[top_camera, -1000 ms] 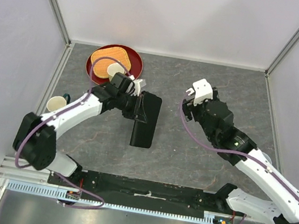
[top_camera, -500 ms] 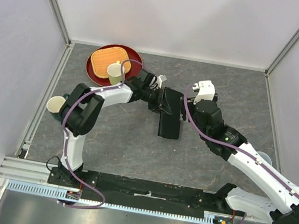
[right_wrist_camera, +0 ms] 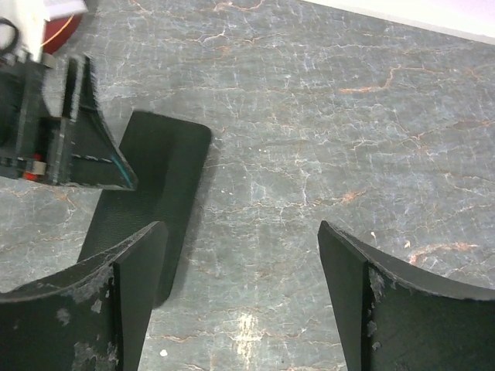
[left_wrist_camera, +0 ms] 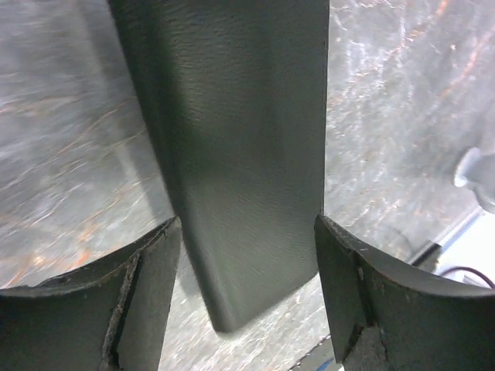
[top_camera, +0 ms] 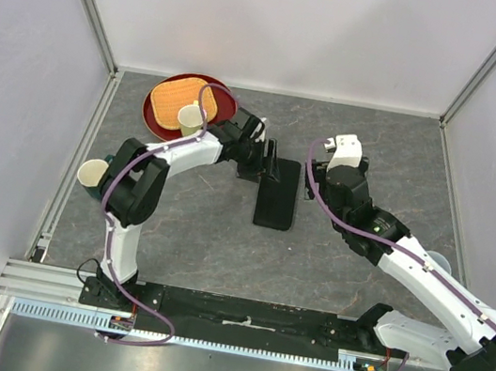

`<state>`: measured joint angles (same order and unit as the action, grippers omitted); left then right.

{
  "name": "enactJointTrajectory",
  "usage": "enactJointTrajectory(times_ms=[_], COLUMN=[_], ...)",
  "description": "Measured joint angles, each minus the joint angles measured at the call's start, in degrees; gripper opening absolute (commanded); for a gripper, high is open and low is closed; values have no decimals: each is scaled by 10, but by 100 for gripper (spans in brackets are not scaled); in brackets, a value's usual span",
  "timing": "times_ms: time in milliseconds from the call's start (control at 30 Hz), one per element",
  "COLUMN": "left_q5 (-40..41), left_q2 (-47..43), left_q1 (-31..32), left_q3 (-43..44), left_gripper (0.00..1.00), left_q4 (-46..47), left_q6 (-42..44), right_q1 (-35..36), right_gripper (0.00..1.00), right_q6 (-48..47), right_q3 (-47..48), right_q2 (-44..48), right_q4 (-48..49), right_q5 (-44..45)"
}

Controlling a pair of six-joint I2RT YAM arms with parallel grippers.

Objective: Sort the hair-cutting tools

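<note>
Two arms close on the black case. The left arm stretches across, and the left gripper straddles the case's far end, one finger touching its edge; gripping or loose, I cannot tell. The right gripper hovers spread wide beside the case. Combs, scissors: out of sight.

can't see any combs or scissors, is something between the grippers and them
No comb or scissors show in any view. Only the black case shows, clamped by the left gripper, the open right gripper beside it. Its contents are hidden.
</note>
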<state>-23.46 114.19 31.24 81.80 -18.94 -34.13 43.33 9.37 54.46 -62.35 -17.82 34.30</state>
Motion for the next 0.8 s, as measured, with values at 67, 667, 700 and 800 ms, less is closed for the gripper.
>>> enactJointTrajectory(times_ms=[67,667,700,800], left_q5=[46,279,281,289], left_q2=[-20,-449,-470,-531], left_q1=[0,-1,-1,-1], left_q3=[0,-119,-123,-124], left_gripper=[73,80,80,81], left_q4=[-31,-261,-269,-284], left_q6=[8,84,87,96], right_q1=[-1,-5,-5,-5], right_gripper=[86,85,85,85], right_q6=[1,43,44,45], right_q3=[0,73,79,104], right_q2=[0,145,151,166], right_q4=[-3,-103,-107,-127], right_q5=[1,66,68,80])
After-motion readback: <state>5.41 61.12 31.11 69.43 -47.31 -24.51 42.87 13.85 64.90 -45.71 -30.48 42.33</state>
